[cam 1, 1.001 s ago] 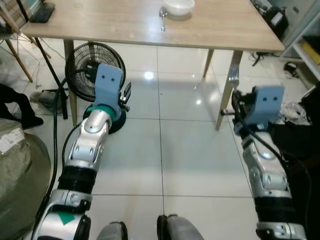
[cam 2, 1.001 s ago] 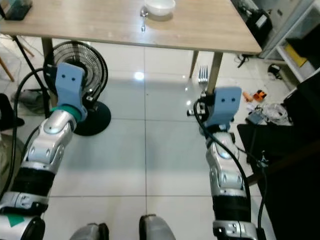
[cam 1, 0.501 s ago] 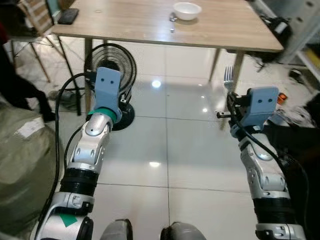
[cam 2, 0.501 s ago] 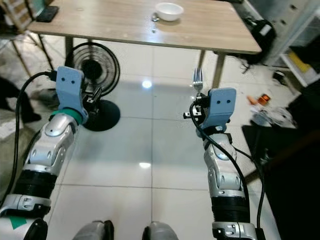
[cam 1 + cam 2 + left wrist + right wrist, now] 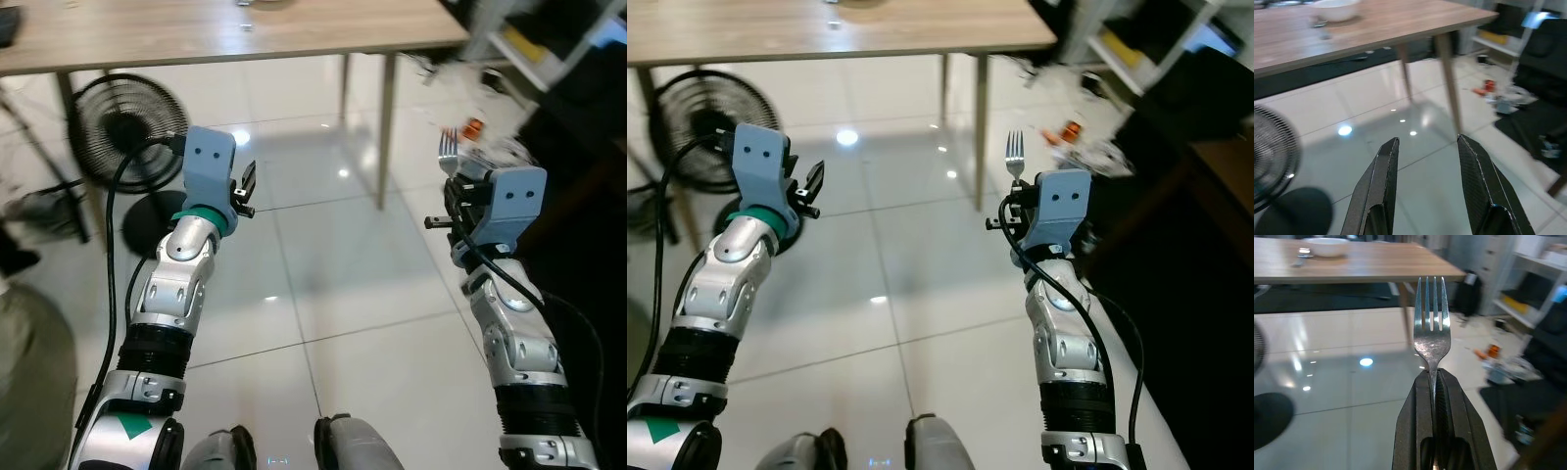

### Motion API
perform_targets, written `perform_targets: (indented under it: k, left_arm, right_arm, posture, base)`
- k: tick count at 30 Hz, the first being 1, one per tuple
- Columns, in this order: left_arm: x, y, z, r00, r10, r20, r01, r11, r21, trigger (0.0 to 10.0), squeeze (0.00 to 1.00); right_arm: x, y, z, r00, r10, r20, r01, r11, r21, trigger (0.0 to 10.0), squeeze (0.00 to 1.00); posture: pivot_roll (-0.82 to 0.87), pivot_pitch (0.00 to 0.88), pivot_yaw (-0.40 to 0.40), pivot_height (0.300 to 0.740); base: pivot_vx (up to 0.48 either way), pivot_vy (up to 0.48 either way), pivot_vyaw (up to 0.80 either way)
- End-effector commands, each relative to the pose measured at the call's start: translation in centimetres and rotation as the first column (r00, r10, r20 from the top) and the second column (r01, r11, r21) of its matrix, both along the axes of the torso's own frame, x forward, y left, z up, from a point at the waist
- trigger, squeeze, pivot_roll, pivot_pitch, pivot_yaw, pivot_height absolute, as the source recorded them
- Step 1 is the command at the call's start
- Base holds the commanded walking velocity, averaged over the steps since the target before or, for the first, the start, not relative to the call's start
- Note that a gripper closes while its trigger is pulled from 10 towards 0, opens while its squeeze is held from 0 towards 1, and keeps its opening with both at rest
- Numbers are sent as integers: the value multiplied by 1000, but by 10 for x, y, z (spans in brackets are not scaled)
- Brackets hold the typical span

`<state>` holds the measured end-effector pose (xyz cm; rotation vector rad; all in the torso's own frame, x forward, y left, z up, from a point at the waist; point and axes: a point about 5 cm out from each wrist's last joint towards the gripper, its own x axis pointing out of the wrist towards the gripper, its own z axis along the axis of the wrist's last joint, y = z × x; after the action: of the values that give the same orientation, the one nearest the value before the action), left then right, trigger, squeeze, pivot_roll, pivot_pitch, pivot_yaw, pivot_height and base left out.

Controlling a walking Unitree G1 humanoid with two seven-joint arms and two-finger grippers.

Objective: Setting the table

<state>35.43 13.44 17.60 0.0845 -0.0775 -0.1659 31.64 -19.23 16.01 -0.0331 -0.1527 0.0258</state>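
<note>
**Fork in hand, table not yet reached**

Your right gripper [image 5: 1433, 382] is pinching the fork [image 5: 1431, 330] by its handle, fingers pressed tight on it, tines pointing straight out beyond the fingertips and upright as seen from the head. Your left gripper [image 5: 1427, 181] is spread and holds nothing; only bare floor tiles lie between its fingers.

The table [image 5: 1366, 267] stands ahead of both grippers and well apart from them, with tiled floor in between. On its far part, beyond the fork's tines and off to the left side, sits a white bowl [image 5: 1326, 246] with what looks like a spoon [image 5: 1304, 253] just beside it. A floor fan [image 5: 122, 132] stands near the left gripper, under the table's edge.

So, as I judge it: bowl and spoon look laid, the fork is picked up but still to be carried over. You have yet to set the fork down.
</note>
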Motion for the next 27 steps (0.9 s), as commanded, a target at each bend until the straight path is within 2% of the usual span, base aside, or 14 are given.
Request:
perform_targets:
  k: [1, 3, 9, 11, 12, 14, 15, 18, 23, 27]
  left_arm:
    - [0, -1, -5, 1000, 1, -24, -1, 1000, 11, 10000, 0]
    - [0, -1, -6, 1000, 2, -25, -1, 1000, 11, 10000, 0]
    - [-7, 6, -25, 997, 17, -69, -14, 999, 49, 10000, 0]
    - [-14, 12, -46, 992, 39, -121, -29, 996, 79, 10000, 0]
    - [-14, 12, -46, 992, 39, -121, -29, 996, 79, 10000, 0]
    - [-22, 18, -68, 983, 58, -175, -39, 993, 111, 10000, 0]
    - [-22, 18, -68, 983, 58, -175, -39, 993, 111, 10000, 0]
    - [-33, 21, -87, 971, 71, -230, -41, 990, 133, 10000, 0]
    - [-36, 22, -92, 967, 71, -243, -37, 989, 141, 10000, 0]
    - [-36, 22, -91, 968, 70, -241, -36, 989, 143, 10000, 0]
  right_arm:
    - [-1, -4, -1, 1000, -14, -8, 14, 1000, 5, 10000, 0]
    - [-1, -4, -1, 1000, -15, -9, 15, 1000, 5, 10000, 0]
    - [-3, -5, -16, 998, -23, -52, 22, 1000, -19, 10000, 0]
    - [-7, -6, -37, 993, -26, -115, 22, 999, -41, 10000, 0]
    - [-7, -6, -37, 993, -26, -115, 22, 999, -41, 10000, 0]
    - [-12, -6, -57, 983, -29, -182, 20, 999, -50, 10000, 0]
    - [-12, -6, -57, 983, -29, -182, 20, 999, -50, 10000, 0]
    - [-19, -3, -78, 967, -29, -251, 20, 999, -39, 10000, 0]
    - [-24, -2, -92, 954, -42, -296, 36, 999, -25, 10000, 0]
    - [-25, -2, -94, 952, -49, -303, 44, 999, -25, 10000, 0]
  posture:
    - [-64, 0, 1, 740]
    - [-64, 0, 1, 740]
    - [-61, 0, 0, 740]
    - [-52, 0, -6, 740]
    - [-52, 0, -6, 740]
    - [-49, 0, -8, 740]
    - [-49, 0, -8, 740]
    - [-44, 0, -10, 740]
    - [-39, 0, -5, 740]
    - [-41, 0, -3, 740]
  base:
    - [0, 0, -800]
    - [0, 0, -800]
    - [0, 0, -800]
    - [0, 0, -800]
    - [0, 0, -800]
    - [0, 0, -800]
    - [0, 0, -800]
    - [0, 0, -800]
    - [0, 0, -800]
    - [0, 0, -800]
